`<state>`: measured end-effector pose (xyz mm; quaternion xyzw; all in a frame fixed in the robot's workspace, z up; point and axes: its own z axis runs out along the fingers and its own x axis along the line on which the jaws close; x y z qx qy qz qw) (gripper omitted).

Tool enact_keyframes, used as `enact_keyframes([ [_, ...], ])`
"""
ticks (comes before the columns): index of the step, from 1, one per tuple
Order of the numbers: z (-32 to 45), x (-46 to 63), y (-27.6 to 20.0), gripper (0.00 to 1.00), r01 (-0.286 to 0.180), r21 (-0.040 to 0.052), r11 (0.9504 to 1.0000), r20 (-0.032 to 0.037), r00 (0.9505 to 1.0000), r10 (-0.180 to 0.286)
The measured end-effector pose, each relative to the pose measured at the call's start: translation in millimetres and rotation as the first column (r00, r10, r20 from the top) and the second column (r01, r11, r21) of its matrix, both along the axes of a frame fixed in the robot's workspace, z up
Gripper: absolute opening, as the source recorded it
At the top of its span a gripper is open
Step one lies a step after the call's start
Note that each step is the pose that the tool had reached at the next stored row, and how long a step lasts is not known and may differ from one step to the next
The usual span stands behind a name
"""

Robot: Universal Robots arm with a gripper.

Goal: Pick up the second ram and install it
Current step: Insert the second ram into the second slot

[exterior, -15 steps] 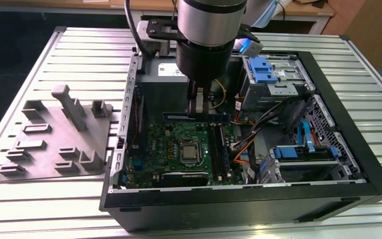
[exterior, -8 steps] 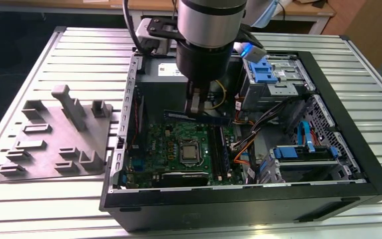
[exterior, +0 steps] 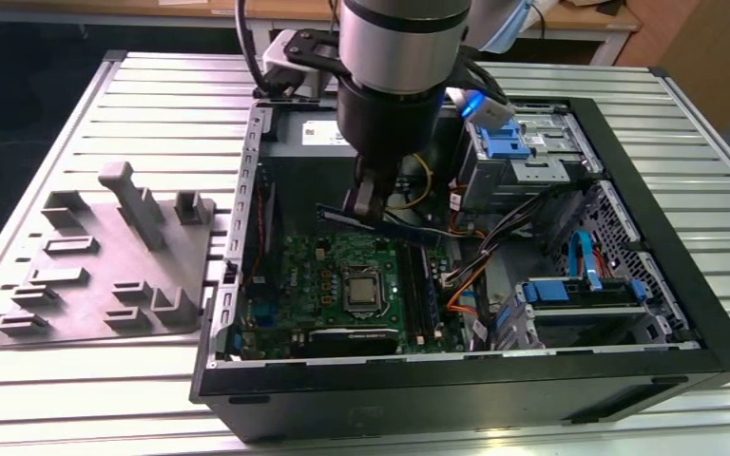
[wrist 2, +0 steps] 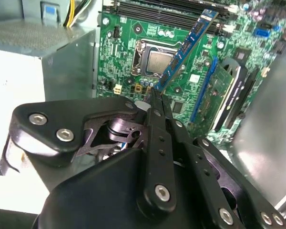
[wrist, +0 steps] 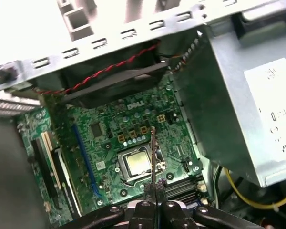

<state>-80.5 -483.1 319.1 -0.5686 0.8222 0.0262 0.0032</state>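
Second ram (wrist 2: pixel 186 47), end pinched by fingers (wrist 2: pixel 158 125) (clear above motherboard (wrist 2: pixel 124 62)).

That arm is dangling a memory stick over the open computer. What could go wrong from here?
1. The fingers pinch the second ram near one end, so it could tilt or slip and meet its slot crooked.
2. It hangs above the motherboard and the processor socket; a drop might strike them.
3. Orange cables lie close beside the memory slots and might snag the stick on the way down.
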Motion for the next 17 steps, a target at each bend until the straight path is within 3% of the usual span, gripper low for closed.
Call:
enact_keyframes([
  [5,-1.2,0.0,0.0,0.12,0.090,0.0000,0.9960,0.0000,0.9960,-0.090],
  [9,-2.1,0.0,0.0,0.12,0.162,0.0000,0.9868,0.0000,0.9868,-0.162],
  [13,-3.1,0.0,0.0,0.12,0.234,0.0000,0.9721,0.0000,0.9721,-0.234],
  [17,-4.1,0.0,0.0,0.12,0.304,0.0001,0.9528,0.0001,0.9528,-0.304],
])
